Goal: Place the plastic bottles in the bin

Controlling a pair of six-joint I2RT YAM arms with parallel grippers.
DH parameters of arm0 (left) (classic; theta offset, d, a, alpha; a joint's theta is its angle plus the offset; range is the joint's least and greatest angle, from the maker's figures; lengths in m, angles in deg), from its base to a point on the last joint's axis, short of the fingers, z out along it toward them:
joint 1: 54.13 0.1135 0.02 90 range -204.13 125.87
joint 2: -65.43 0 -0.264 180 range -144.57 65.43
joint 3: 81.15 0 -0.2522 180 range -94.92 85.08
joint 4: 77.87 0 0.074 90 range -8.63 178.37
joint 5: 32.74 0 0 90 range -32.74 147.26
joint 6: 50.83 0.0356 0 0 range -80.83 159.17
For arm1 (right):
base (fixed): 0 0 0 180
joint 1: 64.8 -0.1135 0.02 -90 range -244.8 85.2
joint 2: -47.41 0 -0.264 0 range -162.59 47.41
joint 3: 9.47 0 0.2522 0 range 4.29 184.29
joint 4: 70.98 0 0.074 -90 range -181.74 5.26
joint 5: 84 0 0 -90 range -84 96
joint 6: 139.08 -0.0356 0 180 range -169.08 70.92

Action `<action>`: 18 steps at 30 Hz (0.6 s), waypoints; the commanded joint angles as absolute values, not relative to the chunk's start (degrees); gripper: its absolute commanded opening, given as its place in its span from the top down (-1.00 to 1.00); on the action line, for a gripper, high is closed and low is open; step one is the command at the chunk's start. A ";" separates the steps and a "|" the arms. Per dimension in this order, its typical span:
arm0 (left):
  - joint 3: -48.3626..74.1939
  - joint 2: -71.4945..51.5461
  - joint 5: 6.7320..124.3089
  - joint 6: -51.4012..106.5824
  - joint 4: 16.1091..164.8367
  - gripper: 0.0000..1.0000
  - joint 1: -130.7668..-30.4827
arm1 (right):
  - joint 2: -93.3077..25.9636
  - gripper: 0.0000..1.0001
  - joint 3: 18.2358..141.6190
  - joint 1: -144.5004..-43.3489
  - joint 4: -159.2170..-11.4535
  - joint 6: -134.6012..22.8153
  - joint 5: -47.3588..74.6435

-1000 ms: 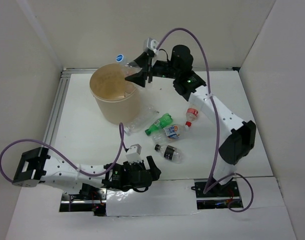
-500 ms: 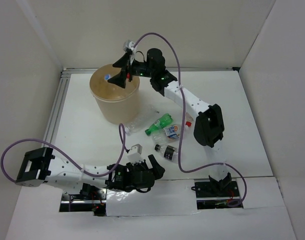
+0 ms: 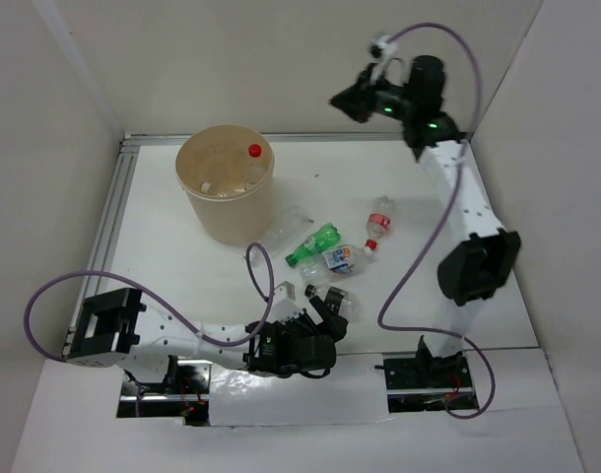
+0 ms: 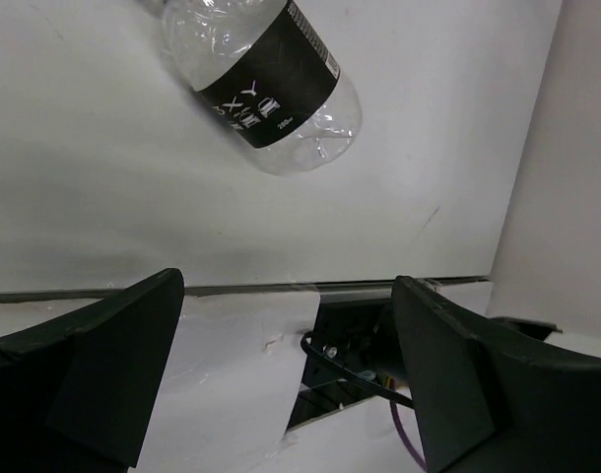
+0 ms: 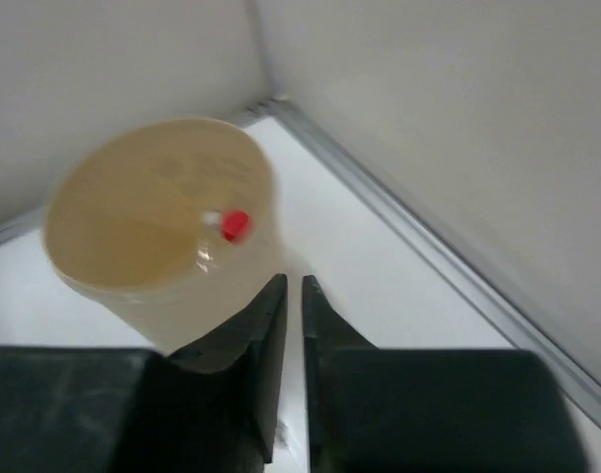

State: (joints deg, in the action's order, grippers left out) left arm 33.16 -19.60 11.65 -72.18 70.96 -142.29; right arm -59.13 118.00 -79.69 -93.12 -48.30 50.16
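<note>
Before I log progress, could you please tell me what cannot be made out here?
Inside the bin: the top view shows clearly only one red cap; the wall hides whatever lies lower, and the right wrist view is blurred.
The black-label bottle: its cap end is cut off by the top edge of the left wrist view, and the left claw covers part of it in the top view.
Other bottles: labels too small, top view.
</note>
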 commanded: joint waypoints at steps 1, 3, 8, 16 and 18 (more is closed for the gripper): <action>30.07 -22.19 10.22 -80.44 68.86 -0.99 -140.44 | -46.33 0.58 105.35 -69.74 -109.94 -39.10 57.48; 28.40 -24.03 10.77 -80.45 68.86 -0.99 -138.43 | -41.82 0.04 97.85 -63.15 -114.77 -33.03 62.22; 25.85 -27.64 14.54 -81.68 69.46 -0.99 -134.20 | -25.48 -1.00 76.16 -51.20 -128.41 -12.98 65.06; 19.44 -35.37 18.93 -78.17 69.74 -0.99 -127.87 | -13.95 -1.00 59.23 -44.85 -134.75 -4.34 64.97; 17.68 -37.66 19.73 -77.55 69.74 -0.99 -127.08 | -13.94 -1.00 58.18 -44.06 -135.36 -4.34 65.50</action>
State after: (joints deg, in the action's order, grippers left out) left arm 20.81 -35.65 18.93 -73.82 69.78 -128.23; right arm -15.05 59.06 -45.33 -132.44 -8.33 62.91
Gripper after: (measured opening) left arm 0.995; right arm 0.999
